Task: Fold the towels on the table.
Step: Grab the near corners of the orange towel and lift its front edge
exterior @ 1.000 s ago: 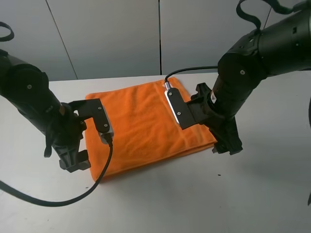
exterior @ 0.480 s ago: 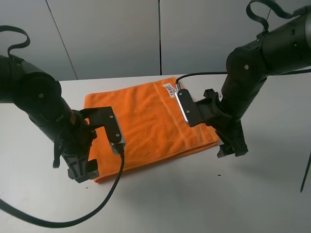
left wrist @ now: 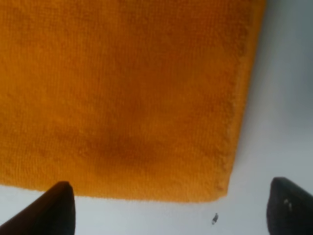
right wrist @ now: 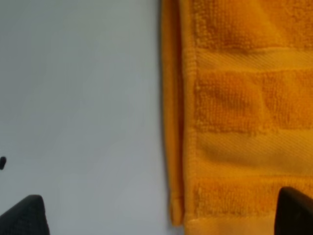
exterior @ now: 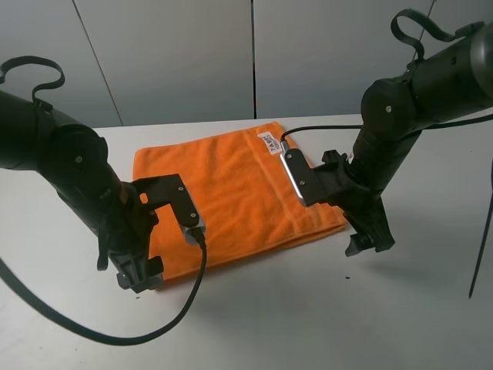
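Observation:
The orange towel (exterior: 231,193) lies folded flat in the middle of the white table (exterior: 269,324), with its white label (exterior: 269,142) at the far right corner. My left gripper (exterior: 139,277) is open and empty at the towel's near left corner. In the left wrist view the towel (left wrist: 122,98) fills most of the frame and its corner lies between my fingertips (left wrist: 56,208). My right gripper (exterior: 368,243) is open and empty at the near right corner. In the right wrist view the towel's banded edge (right wrist: 244,122) lies between my open fingertips (right wrist: 24,215).
The left arm's black cable (exterior: 154,331) loops over the table in front of the towel. Another cable (exterior: 479,254) hangs at the far right. Grey wall panels (exterior: 192,54) stand behind the table. A small dark speck (exterior: 345,277) lies near the right gripper.
Both arms have moved toward the towel's near corners. The left gripper went right and nearer, the right gripper went right and lower, which uncovered the white label. The towel has not moved.

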You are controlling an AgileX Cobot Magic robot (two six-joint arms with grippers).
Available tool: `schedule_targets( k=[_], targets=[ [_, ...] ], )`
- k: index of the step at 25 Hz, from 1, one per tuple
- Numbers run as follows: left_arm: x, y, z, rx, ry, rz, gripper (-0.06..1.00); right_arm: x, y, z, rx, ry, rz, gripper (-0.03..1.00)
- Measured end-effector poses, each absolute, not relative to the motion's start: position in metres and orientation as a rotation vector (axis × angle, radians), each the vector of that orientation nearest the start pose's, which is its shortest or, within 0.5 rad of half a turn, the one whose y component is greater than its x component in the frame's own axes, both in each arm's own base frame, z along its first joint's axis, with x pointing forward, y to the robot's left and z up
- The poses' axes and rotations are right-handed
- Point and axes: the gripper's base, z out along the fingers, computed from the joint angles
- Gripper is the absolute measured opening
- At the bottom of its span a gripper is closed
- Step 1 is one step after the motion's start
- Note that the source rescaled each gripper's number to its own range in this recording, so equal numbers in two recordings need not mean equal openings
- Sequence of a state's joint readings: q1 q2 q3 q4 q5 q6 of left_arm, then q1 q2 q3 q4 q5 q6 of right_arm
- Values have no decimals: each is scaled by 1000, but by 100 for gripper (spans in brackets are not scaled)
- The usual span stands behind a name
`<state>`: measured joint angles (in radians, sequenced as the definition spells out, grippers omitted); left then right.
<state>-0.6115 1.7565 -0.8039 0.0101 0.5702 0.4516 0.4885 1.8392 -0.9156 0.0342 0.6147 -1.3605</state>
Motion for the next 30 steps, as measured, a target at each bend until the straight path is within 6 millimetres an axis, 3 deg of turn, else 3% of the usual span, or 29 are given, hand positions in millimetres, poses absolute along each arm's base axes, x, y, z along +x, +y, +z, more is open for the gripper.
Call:
schedule_targets(
  k=[7,16,30],
  targets=[
    [231,-163,124,1525,2588,-17,100,273,149,122,-2373,1835,-24,100],
    [230,-163,123,1588,2565,-12,100,273,150,97,-2425,1882,35,100],
    [229,-164,123,1625,2544,-16,100,282,153,93,-2484,1859,24,100]
  ],
)
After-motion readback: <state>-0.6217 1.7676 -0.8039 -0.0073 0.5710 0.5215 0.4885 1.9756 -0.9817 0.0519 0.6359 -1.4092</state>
